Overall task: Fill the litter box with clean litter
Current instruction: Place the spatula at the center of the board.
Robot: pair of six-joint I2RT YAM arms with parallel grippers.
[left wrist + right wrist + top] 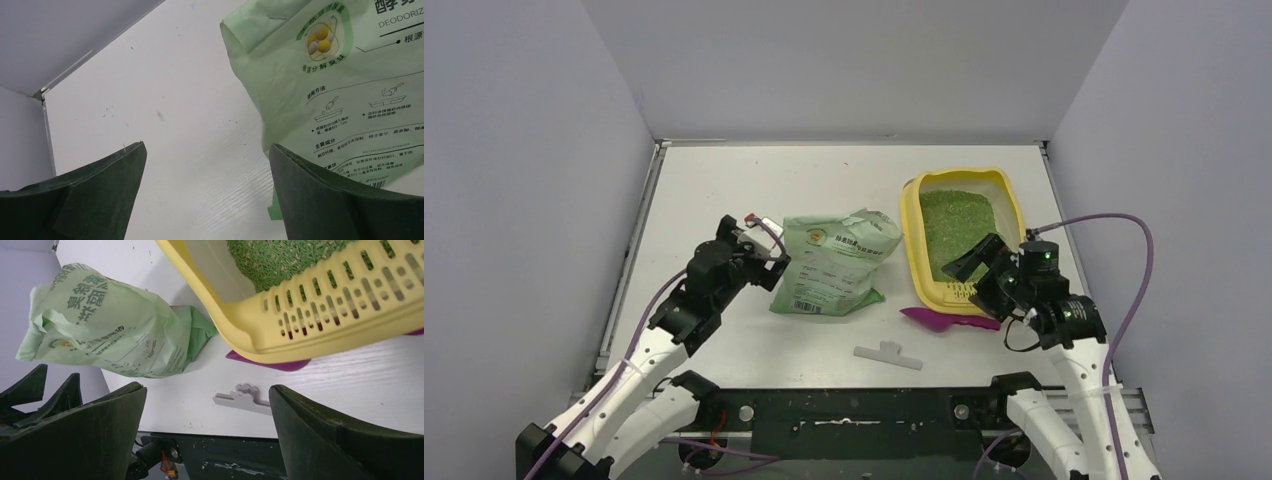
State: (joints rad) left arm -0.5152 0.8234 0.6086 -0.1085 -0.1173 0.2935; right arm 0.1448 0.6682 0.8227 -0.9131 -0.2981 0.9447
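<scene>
On the right half of the white worktop (754,190), a yellow litter box (911,240), long axis running away from the arms, slotted grille strip at the near end. Inside it, bright-green clean litter (954,220) spread over most of the floor, paler and thinner toward the far end. Some granules visible through the grille slots, as seen from the right wrist.

Above that near grille end, the right pincer (974,265), spread wide, nothing between the fingers. From its own camera, both dark fingers (320,430) well apart, framing the box's (320,315) grille, the litter (280,260) beyond it, and bare worktop below.

Just beside the box's near edge, a magenta scoop (944,320) lying flat, one part tucked under the box's rim in the right wrist view (280,365). Nearer the arms, a small white clip (887,354), apart from both.

Left of the box, a light-green printed litter bag (834,262) standing upright, crumpled mouth at the top.

At the bag's left edge, the left pincer (769,262), also gaping wide and gripping nothing. From the left wrist, one finger (115,170) over bare worktop, the other in front of the bag's (340,90) lower corner; contact there impossible to judge.
</scene>
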